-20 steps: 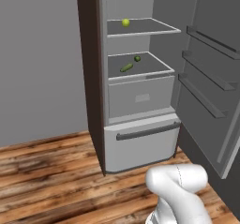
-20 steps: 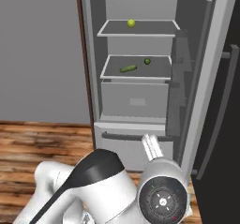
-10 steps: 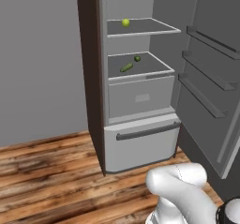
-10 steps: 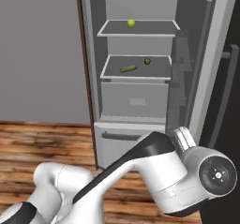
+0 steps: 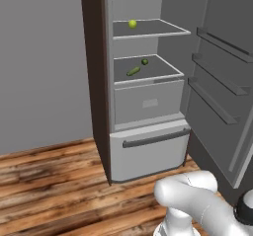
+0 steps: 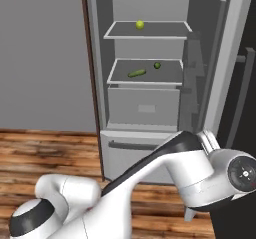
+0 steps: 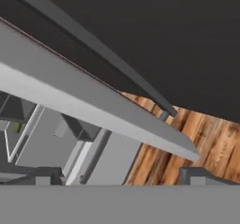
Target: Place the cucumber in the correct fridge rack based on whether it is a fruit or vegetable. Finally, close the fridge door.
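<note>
Reaching low right, hand (image 7: 119,178) open, seemingly near fridge door (image 7: 93,107).

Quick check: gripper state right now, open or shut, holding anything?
Gripper: open, holding nothing, facing the edge of the fridge door.

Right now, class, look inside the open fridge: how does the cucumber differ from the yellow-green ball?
The cucumber is slim, elongated and dark green; the yellow-green ball is round and paler. The cucumber lies on the lower fridge rack, beside a round dark green ball; the yellow-green ball sits alone on the upper shelf. Both are small and rest untouched on flat grey shelves.
</note>
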Motion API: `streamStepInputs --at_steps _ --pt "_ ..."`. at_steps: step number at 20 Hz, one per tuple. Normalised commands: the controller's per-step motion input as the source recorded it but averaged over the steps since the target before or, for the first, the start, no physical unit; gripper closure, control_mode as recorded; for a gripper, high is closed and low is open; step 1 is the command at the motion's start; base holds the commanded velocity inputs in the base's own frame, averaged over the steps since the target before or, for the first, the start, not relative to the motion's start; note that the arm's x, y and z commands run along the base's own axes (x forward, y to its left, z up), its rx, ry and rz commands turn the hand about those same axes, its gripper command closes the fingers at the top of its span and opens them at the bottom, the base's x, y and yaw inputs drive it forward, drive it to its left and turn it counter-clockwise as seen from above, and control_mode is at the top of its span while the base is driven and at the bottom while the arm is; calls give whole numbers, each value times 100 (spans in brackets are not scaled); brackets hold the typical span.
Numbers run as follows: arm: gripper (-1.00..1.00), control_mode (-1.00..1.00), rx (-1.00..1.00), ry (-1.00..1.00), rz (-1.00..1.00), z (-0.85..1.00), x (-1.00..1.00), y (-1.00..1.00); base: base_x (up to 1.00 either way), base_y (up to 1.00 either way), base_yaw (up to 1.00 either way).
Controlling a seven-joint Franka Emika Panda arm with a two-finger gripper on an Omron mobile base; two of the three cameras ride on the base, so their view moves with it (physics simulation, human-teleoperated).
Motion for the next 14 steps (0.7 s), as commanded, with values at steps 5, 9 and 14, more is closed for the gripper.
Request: streamStepInputs --at_steps 5,9,14 --pt "-100 -100 3 -3 14 -4 3 -27 0 0 0" --pt "-100 -100 6 -1 13 -3 24 -10 0 0 0" --pt "-100 -100 1 0 5 -19 39 0 0 0 0"
